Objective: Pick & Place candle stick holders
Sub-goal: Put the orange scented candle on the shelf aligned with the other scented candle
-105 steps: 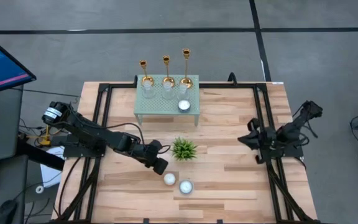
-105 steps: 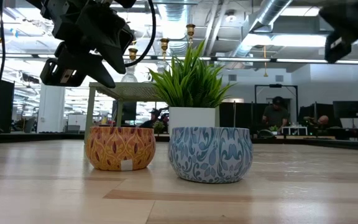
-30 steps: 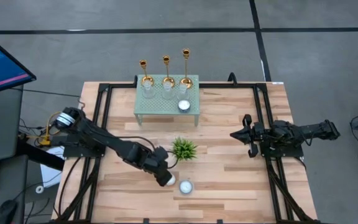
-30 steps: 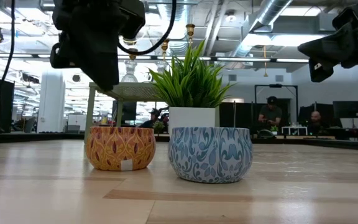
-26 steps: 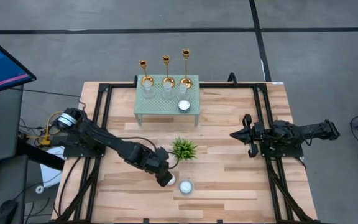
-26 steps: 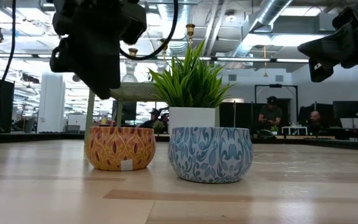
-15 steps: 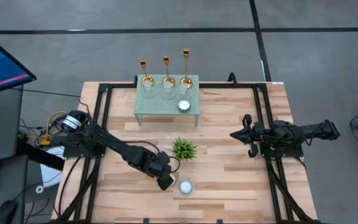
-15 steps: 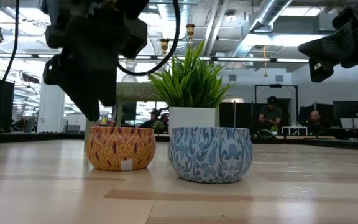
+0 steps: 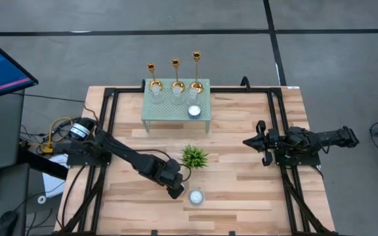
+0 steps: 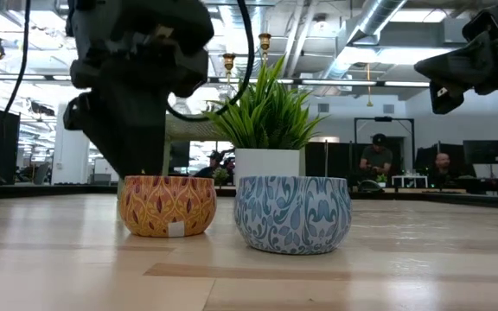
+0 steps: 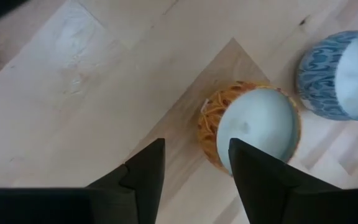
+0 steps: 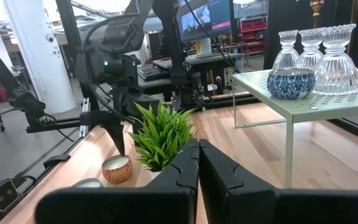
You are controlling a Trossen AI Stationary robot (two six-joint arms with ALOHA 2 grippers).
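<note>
Three gold candlesticks (image 9: 151, 77) (image 9: 175, 73) (image 9: 196, 69) stand on their round bases along the far edge of a small green perforated table (image 9: 169, 117). No gripper is near them. My left gripper (image 9: 174, 191) is open and low over the near middle of the wooden table, at an orange patterned candle tin (image 11: 253, 127). In the left wrist view (image 11: 194, 167) one finger (image 11: 253, 171) overlaps the tin's rim and the other stands beside the tin. I cannot tell whether they touch it. My right gripper (image 12: 198, 155) is shut and empty, waiting at the table's right side (image 9: 260, 143).
Clear glass cups (image 9: 176, 92) and a blue tin (image 9: 193, 111) also stand on the green table. A potted green plant (image 9: 193, 157) is just beyond my left gripper. A blue patterned candle tin (image 9: 196, 196) sits right of the orange one (image 10: 167, 206). People show in the room behind.
My left gripper has gone down and a little toward the table's near right, until it covers the orange tin in the high view. The tins and the candlesticks have stayed where they were.
</note>
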